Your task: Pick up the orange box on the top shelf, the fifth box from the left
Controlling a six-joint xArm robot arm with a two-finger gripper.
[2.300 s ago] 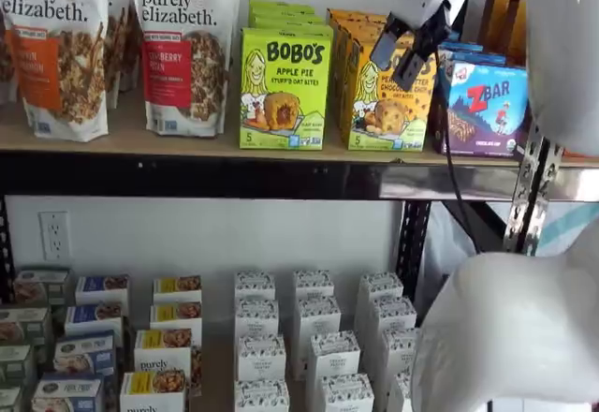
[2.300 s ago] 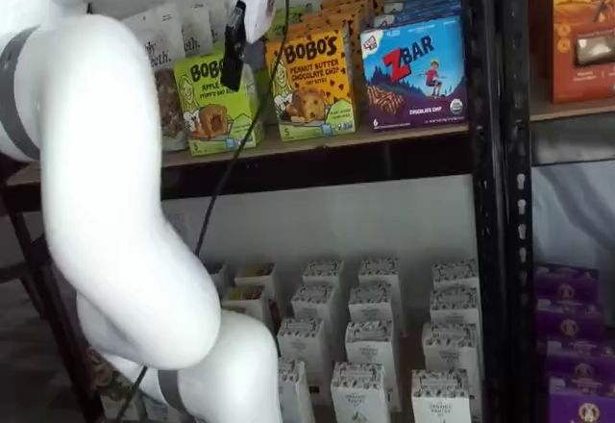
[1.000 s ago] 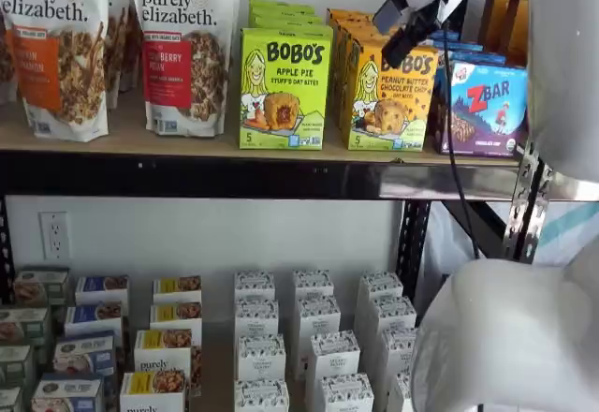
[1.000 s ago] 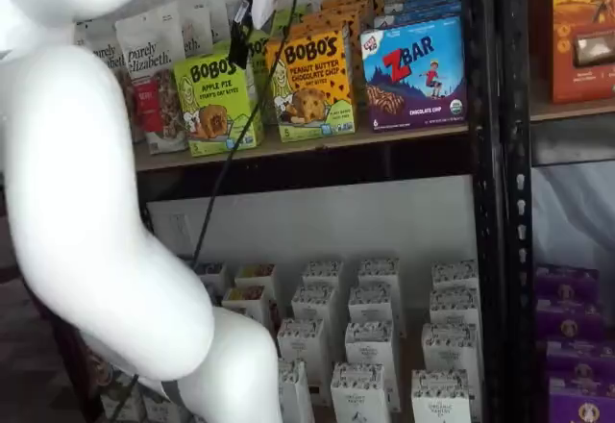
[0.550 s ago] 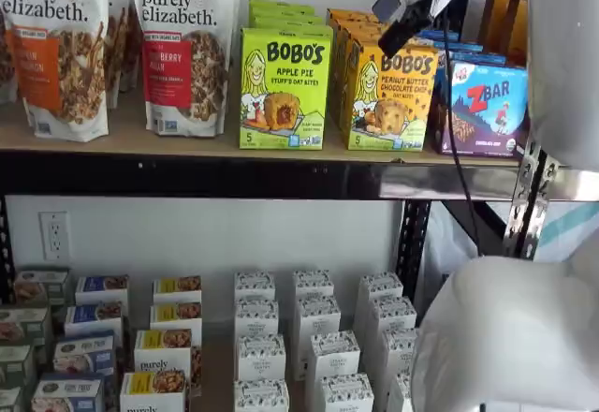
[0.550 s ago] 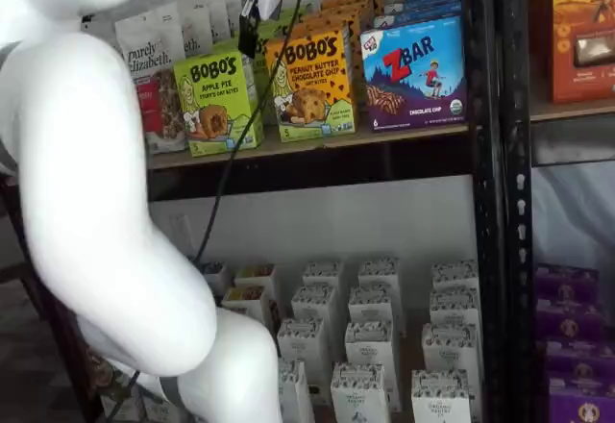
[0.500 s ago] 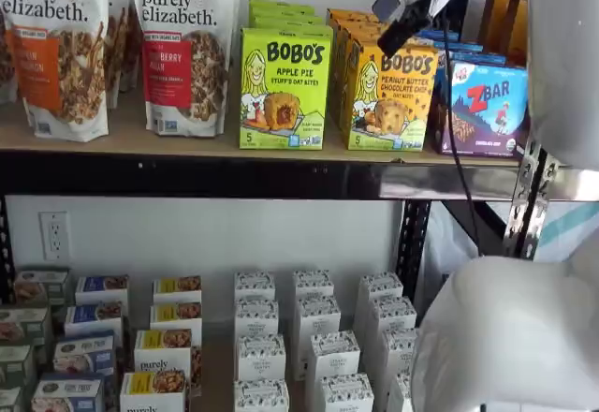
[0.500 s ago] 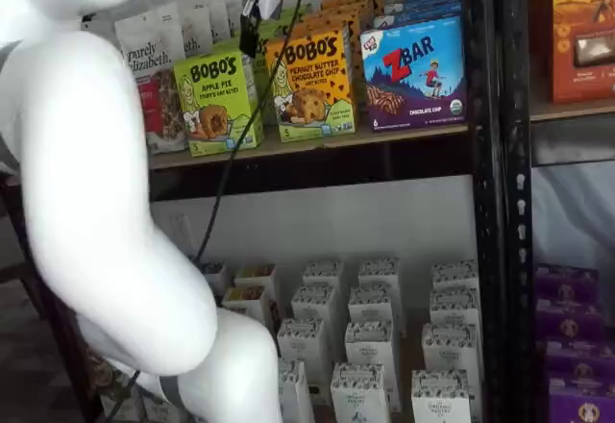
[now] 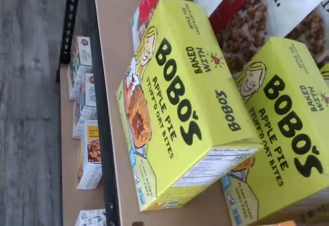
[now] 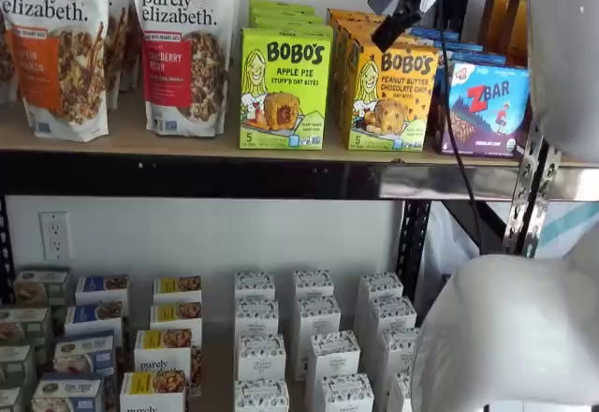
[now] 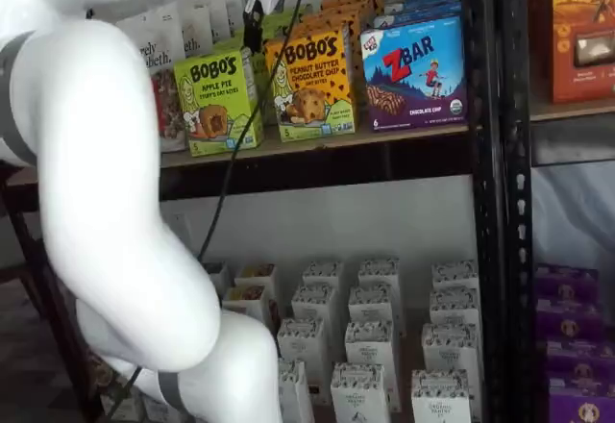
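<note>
Fingers: you can see the black fingers [image 10: 393,14] hanging from the white gripper body above the orange box; a gap shows between them, so they stand apart with nothing held. In a shelf view only one dark finger [image 11: 253,8] shows, side-on
Orange box: your target, the orange box [image 10: 391,94], stands upright at the front edge of the top shelf [image 10: 187,140], heading a row of like cartons running to the far side; it also shows in a shelf view [image 11: 312,82]
Left neighbour: lime-green Apple Pie box [image 10: 284,87] just beside it; the wrist view looks down on this green box [image 9: 180,102] and a second one behind it
Right neighbour: blue ZBar box [image 10: 485,108] just beside it
Farther left: two granola bags [image 10: 182,47] on the same shelf
Lower level: small white boxes [image 10: 314,337] in rows
</note>
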